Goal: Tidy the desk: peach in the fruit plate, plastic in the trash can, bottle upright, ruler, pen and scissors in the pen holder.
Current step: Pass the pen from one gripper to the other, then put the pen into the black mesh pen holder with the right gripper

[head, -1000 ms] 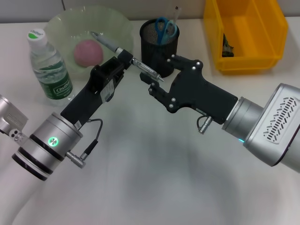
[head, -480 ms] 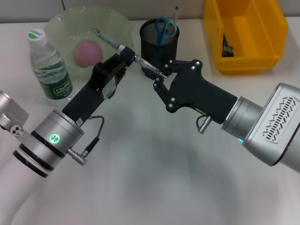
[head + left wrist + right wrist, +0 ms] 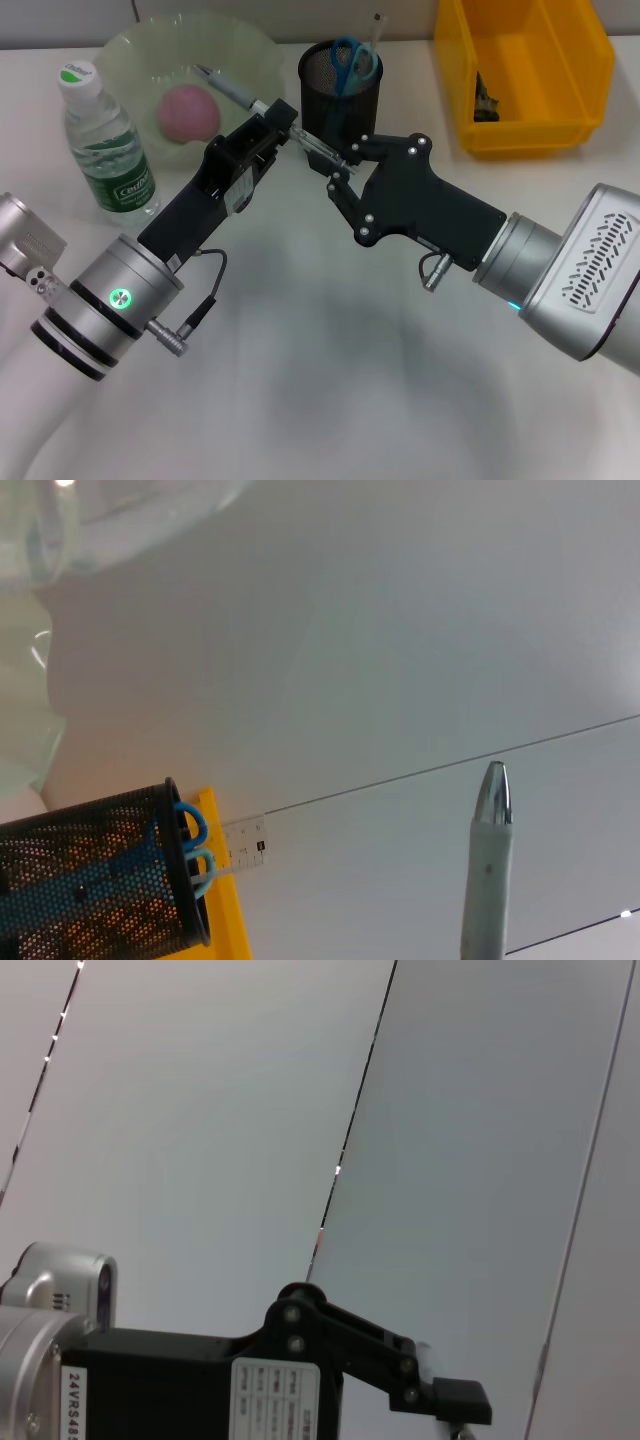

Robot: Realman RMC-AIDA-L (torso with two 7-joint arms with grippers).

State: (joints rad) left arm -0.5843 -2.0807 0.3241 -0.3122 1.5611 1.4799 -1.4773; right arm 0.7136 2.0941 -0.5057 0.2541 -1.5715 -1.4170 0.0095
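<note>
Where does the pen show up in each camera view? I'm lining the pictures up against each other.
Head view: the pen is held by the left gripper, slanting from over the fruit plate toward the right gripper.
Left wrist view: its silver tip and part of its barrel show, near the lower edge.
Right wrist view: not identifiable.
Shared landmark: the black mesh pen holder, also in the left wrist view.

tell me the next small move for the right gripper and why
Probably keep the right gripper closed on the pen: its fingers grip the pen's clear end, while the left gripper holds the middle, beside the pen holder.
</note>
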